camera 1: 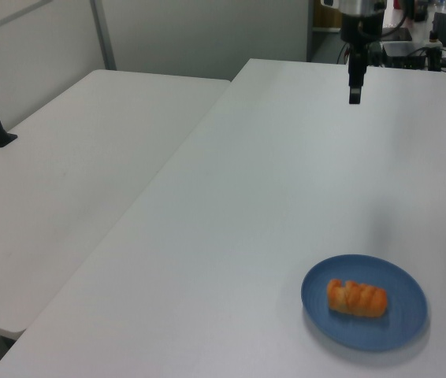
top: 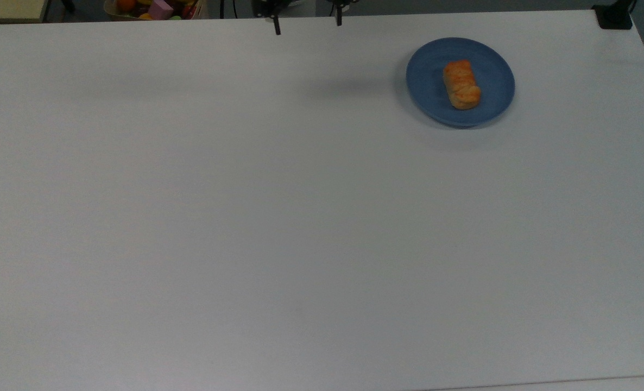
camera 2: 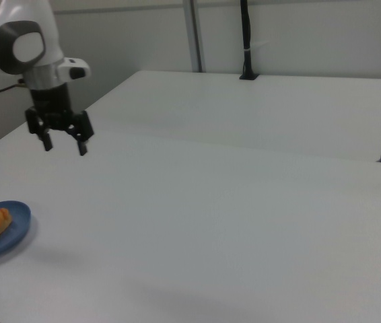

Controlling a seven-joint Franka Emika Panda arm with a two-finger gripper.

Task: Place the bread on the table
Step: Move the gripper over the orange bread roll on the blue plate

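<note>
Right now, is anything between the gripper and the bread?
Nothing visible. The gripper hangs open above bare table, and the bread lies uncovered on the plate, off toward the top view's right.

We take this for a robotics lab, plain white worktop (camera 1: pixel 286 181) beside a second white table (camera 1: pixel 73 173), white robot arm (camera 2: pixel 22 47) overhead, black camera pole (camera 2: pixel 246 40) clamped on, cluttered equipment bench (camera 1: pixel 424 39) behind, bare grey partition walls (camera 1: pixel 199 35).
</note>
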